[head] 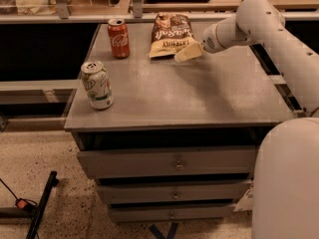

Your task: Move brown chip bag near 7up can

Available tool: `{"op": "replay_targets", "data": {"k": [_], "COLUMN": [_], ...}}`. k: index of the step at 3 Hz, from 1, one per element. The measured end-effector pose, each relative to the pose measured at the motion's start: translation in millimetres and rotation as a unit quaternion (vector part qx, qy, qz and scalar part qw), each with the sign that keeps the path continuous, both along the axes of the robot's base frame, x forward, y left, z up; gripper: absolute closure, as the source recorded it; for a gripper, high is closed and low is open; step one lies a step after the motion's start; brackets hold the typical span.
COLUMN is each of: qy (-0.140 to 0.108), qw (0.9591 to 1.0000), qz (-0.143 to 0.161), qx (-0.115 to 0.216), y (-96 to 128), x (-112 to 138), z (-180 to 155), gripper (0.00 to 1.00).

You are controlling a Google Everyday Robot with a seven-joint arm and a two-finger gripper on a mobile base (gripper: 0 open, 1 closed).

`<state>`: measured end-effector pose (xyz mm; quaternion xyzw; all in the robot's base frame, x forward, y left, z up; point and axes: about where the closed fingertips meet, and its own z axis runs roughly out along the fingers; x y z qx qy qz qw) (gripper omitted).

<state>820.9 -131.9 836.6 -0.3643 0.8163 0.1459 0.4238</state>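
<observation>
Far left of tool (188, 53), toward surface (199, 98) front: 7up can (97, 86). Just left of tool: brown chip bag (170, 35), tool tip at its corner; tool state can't tell. Bag well apart from can, so move not yet done.

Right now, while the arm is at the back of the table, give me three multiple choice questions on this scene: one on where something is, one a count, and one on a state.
1. The gripper is:
A. at the near right corner of the brown chip bag
B. down by the floor
C. inside a drawer

2. Cans standing on the table:
A. one
B. two
C. four

3. The 7up can is:
A. lying on its side
B. standing upright
C. crushed flat

Answers:
1 A, the gripper sits at that corner of the bag.
2 B, only the 7up can and the red cola can are there.
3 B, its silver top faces up.
</observation>
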Motion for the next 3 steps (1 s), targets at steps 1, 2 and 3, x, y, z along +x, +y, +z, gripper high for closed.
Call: {"op": "replay_targets", "data": {"k": [1, 2, 3], "qy": [-0.012, -0.028, -0.044], "qw": [0.9994, 0.9986, 0.9980], "qz": [0.004, 0.010, 0.013], "qx": [0.031, 0.044, 0.044], "y": [14, 29, 42], "x": [5, 9, 14], "z": [6, 16, 26], "gripper": [0.40, 0.64, 0.87]}}
